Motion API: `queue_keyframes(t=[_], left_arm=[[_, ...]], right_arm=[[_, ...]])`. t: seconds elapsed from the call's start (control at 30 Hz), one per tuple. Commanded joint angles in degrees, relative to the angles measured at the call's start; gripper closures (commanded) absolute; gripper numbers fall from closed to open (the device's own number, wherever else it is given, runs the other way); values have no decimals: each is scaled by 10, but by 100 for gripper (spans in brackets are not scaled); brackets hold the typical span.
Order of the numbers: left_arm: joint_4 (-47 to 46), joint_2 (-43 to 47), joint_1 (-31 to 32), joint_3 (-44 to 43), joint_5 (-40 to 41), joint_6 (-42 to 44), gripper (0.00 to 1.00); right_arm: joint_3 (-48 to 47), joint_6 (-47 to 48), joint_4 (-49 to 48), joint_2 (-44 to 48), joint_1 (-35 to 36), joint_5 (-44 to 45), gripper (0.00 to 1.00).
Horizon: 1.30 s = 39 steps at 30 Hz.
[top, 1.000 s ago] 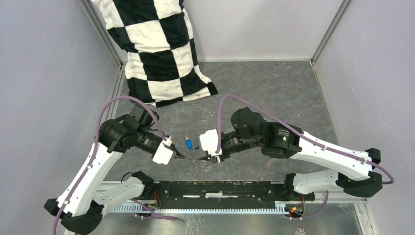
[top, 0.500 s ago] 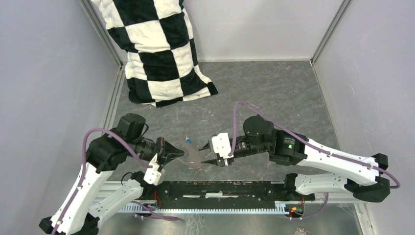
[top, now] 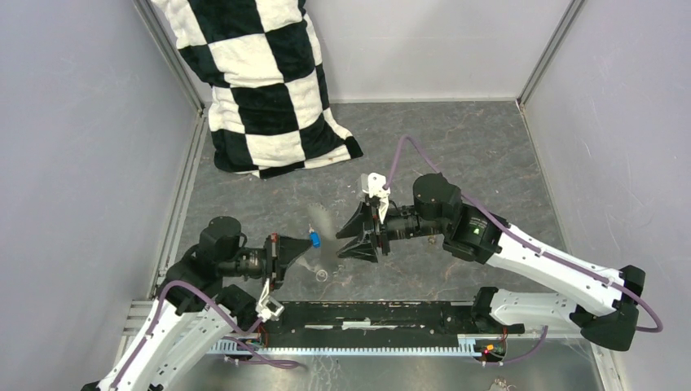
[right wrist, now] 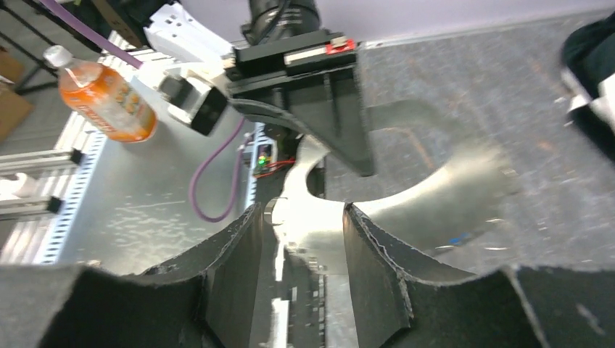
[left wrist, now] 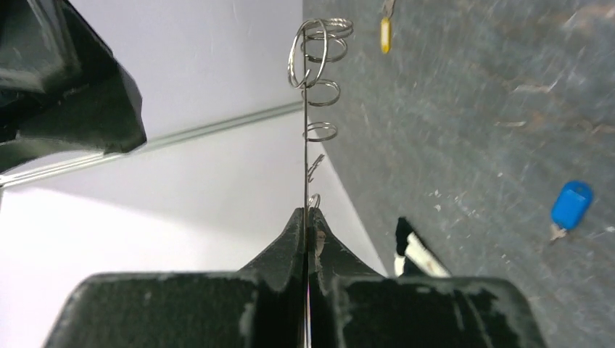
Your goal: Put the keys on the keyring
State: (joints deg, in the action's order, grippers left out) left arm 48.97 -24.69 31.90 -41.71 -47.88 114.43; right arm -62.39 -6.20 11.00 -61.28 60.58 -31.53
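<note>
My left gripper (left wrist: 307, 214) is shut on the keyring (left wrist: 305, 145), a thin silver plate seen edge-on that runs straight out from the fingertips, with small wire coils (left wrist: 319, 43) at its far end. The blue-headed key (left wrist: 571, 206) lies on the grey table to the right, just beyond the left gripper (top: 303, 252) in the top view, where it is a blue speck (top: 314, 239). A yellow-headed key (left wrist: 385, 34) lies farther off. My right gripper (top: 349, 240) faces the left one with jaws apart and holds nothing (right wrist: 302, 214); a blurred silvery shape (right wrist: 435, 188) lies beyond them.
A black-and-white checkered cloth (top: 265, 81) is heaped in the back left corner. Grey walls with metal posts (top: 542, 57) enclose the table. A black rail (top: 367, 314) runs along the near edge. Off the table stands an orange bottle (right wrist: 101, 90).
The left arm turned its gripper, still shut on the plate. The right gripper turned, moved away from the near edge and opened wider. The blue key stayed put.
</note>
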Motion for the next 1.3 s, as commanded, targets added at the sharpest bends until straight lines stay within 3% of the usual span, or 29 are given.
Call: queue_keyframes(t=[0.0,0.1,0.43,0.7,1.03,1.27], left_arm=[[-181,14,-1,32,31,75,98],[-180,6,-1,25,30,68,98],[-144,-19,0,-3,48,71,98],[-135,-31,-1,-9,61,79,98],[-118,-34,-1,-13,68,91,98],[-103,-41,-1,-20,80,86,98]], right_arm=[[22,-100,-52,2,-1,-50,50],[33,-127,-88,-15,-1,-88,49],[-27,-85,-10,-95,-1,-139,53],[-39,-55,37,-105,-1,-102,58],[-72,-26,84,-102,-1,24,55],[-67,-31,76,-113,-1,15,60]])
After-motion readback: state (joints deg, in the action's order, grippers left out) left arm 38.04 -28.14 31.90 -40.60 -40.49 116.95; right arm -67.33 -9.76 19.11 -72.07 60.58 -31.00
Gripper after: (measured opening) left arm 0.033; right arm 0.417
